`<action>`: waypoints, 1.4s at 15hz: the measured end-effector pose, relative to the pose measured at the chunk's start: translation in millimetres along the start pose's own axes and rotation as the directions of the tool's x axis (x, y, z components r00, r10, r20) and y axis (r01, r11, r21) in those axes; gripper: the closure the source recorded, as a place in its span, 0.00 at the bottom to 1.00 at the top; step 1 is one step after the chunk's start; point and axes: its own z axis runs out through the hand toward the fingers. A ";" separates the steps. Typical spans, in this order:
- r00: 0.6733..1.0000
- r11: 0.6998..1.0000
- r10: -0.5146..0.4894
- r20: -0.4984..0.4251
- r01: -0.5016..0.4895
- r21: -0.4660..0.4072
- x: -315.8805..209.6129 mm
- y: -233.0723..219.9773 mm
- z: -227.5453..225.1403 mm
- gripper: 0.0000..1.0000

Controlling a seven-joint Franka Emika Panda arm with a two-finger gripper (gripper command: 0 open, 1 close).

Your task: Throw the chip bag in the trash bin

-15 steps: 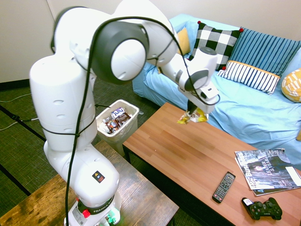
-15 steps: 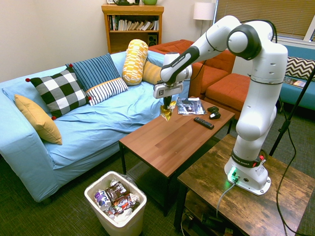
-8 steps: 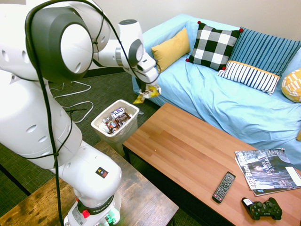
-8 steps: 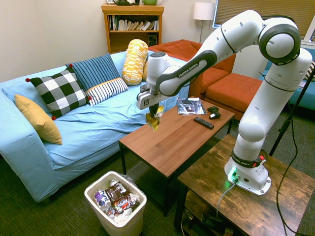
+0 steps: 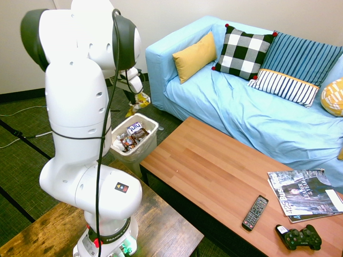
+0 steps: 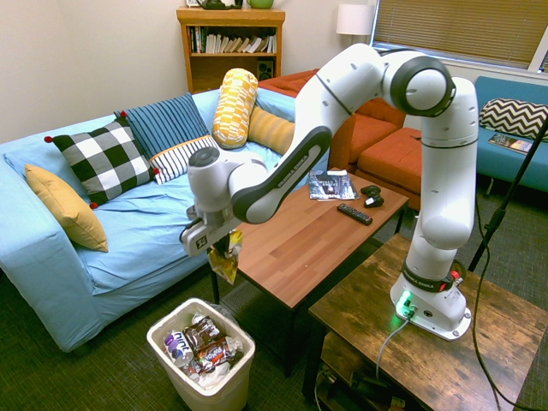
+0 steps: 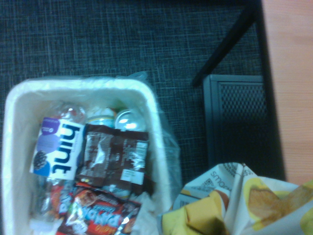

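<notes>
Chip bag carried clear of the table, not yet over the bin

The chip bag (image 6: 226, 258) is held clamped in the gripper (image 6: 224, 244) in mid-air beside the trash bin (image 6: 242, 366) (already part-filled with wrappers); centring over the opening and release are judged to remain.

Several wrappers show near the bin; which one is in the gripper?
The yellow chip bag, hanging from the gripper beside the trash bin. The dark wrappers lie inside the bin.
</notes>
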 end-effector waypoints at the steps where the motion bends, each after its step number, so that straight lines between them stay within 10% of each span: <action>1: 1.000 1.000 -0.010 0.004 0.010 -0.009 -12.7 -12.9 13.7 1.00; 4: 1.000 0.999 -0.028 -0.007 0.028 -0.045 -36.9 -41.6 56.6 1.00; 5: 0.999 0.998 -0.034 -0.011 0.034 -0.060 -44.8 -48.2 72.5 0.00; 21: 0.997 0.996 -0.071 -0.032 0.069 -0.057 -51.7 -60.3 96.7 0.00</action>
